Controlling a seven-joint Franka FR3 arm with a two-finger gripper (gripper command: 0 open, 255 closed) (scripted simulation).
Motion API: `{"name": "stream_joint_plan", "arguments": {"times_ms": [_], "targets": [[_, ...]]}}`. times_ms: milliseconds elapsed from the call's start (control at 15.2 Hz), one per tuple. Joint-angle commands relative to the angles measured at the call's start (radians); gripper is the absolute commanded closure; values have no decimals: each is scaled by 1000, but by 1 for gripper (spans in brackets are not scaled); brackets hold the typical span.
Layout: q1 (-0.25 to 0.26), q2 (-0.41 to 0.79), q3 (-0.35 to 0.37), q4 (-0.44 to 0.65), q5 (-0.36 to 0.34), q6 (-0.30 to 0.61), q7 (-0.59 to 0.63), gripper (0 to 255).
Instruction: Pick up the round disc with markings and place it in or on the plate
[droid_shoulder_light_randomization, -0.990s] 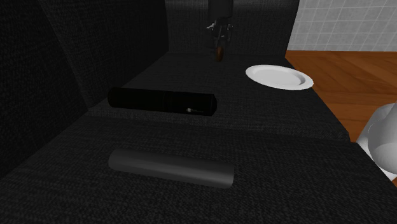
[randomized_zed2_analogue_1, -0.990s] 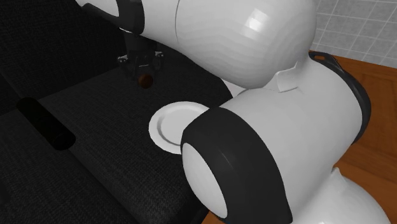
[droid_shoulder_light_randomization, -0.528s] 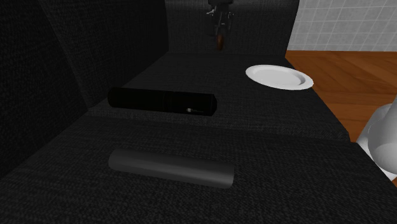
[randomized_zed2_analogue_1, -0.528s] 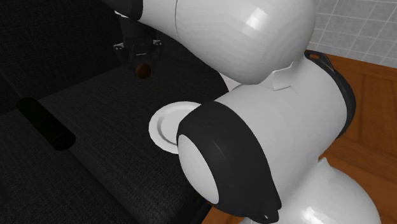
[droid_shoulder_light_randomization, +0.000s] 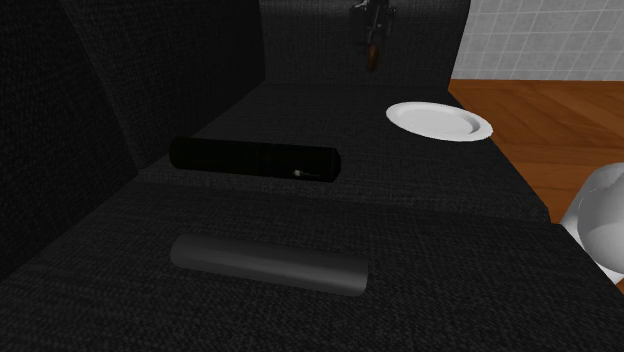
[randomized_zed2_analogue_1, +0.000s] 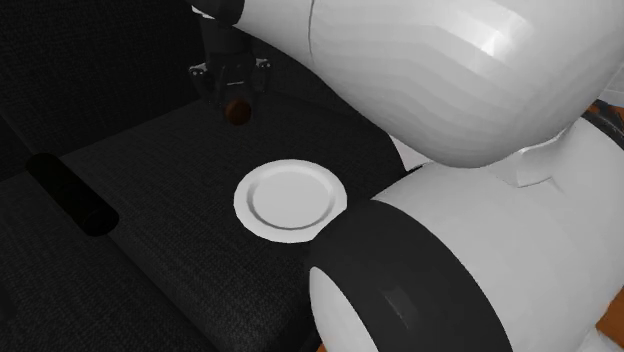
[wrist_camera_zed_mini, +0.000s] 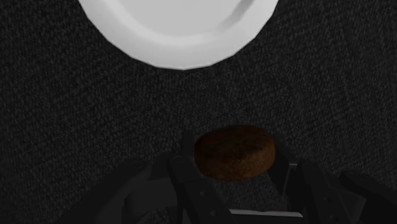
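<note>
Shoulder view: far up the sofa (droid_shoulder_light_randomization: 430, 230), clamped in the gripper (droid_shoulder_light_randomization: 372, 18), a brown disc (droid_shoulder_light_randomization: 371, 55), seen thin and on edge, hanging well clear of the fabric. Nearer and toward the view's right, a white plate (droid_shoulder_light_randomization: 440, 121), bare. Closer to the camera, a black roll (droid_shoulder_light_randomization: 255, 159) and a grey roll (droid_shoulder_light_randomization: 268, 264), both well apart from disc and plate. Cut off by the top edge: most of the hand.

Second exterior view: disc round-faced here, gripped from above, hanging beyond the plate rather than over it. Big white arm (randomized_zed2_analogue_1: 450, 90) across the view's right, hiding the sofa behind it.

Wrist view: black fingers (wrist_camera_zed_mini: 186, 168) closed on the disc's opposite sides; plate ahead of them, partly cut off. Markings on the disc too faint to make out.

Likely trouble: if released here, probably lands on fabric, short of the plate. If dropped on edge from this height, might bounce or roll over the shallow rim. Pinched at a curved edge, could slip or twist during the carry.
</note>
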Motion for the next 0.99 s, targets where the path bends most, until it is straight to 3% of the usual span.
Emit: {"name": "stream_joint_plan", "arguments": {"times_ms": [0, 594, 924], "targets": [[-6, -80, -13, -88, 10, 8, -20, 255], [-18, -426, -89, -388, 17, -43, -111, 255], [-17, -458, -87, -483, 19, 20, -116, 255]]}}
